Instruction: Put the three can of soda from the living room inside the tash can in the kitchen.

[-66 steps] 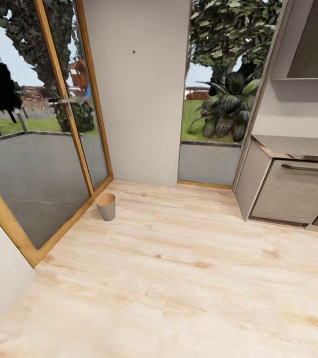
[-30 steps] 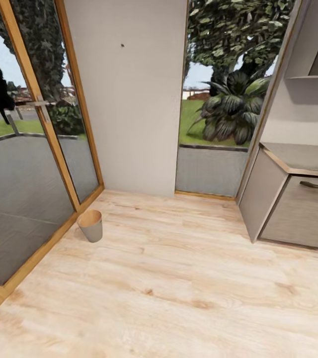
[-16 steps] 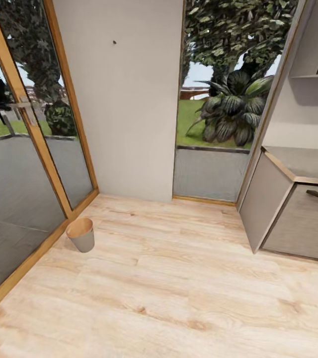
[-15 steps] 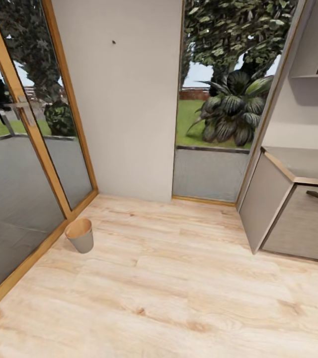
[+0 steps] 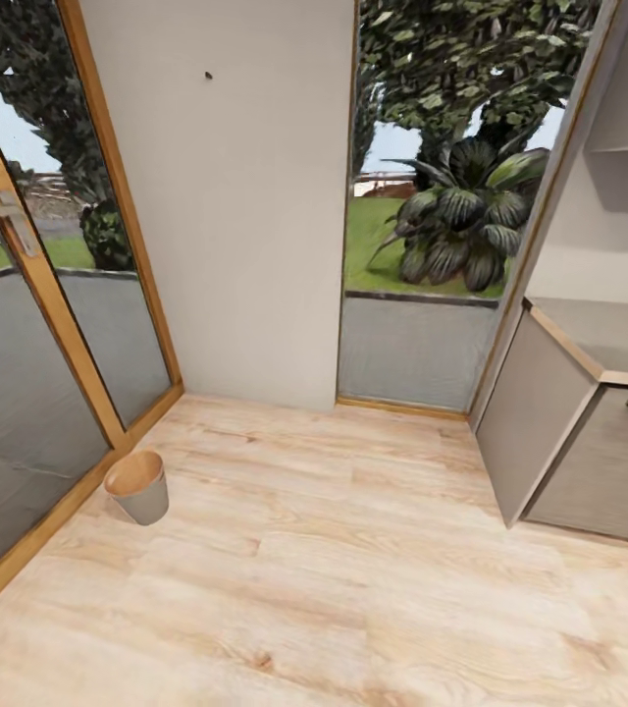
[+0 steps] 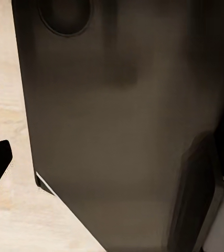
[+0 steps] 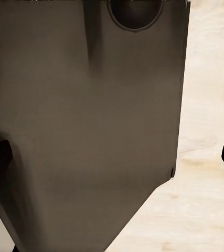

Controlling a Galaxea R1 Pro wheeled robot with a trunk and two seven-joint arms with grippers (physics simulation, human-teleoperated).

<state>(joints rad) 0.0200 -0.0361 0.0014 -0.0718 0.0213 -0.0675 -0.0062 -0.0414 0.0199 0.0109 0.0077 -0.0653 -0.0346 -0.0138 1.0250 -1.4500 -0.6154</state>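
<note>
Although both arms hang close against the robot's own dark body panel in the wrist views, little of either gripper shows there: a black fingertip edge at the frame's border in the left wrist view, and similar dark tips in the right wrist view. Whether either gripper is open, closed or carrying a can cannot be told from these pictures.

Nearest in the head view lies the light wood floor, bare boards running from six o'clock outward. At about nine o'clock, a little farther out, stands the tash can, upright, mouth open upward, just beside the wood-framed glass doors and apart from everything else. At three o'clock sits a base cabinet with a countertop above it. Farthest, at twelve o'clock, a plain wall rises beside a tall window onto garden plants.

No soda can is visible. By judgement, such cans are light, rigid thin-walled cylinders with smooth, somewhat slippery sides; a hold across the middle of the body, fingers on opposite sides, would suit best, with modest squeeze to avoid denting. The bin looks light too and could tip if nudged at its rim, so a drop from straight above its mouth seems safest.
</note>
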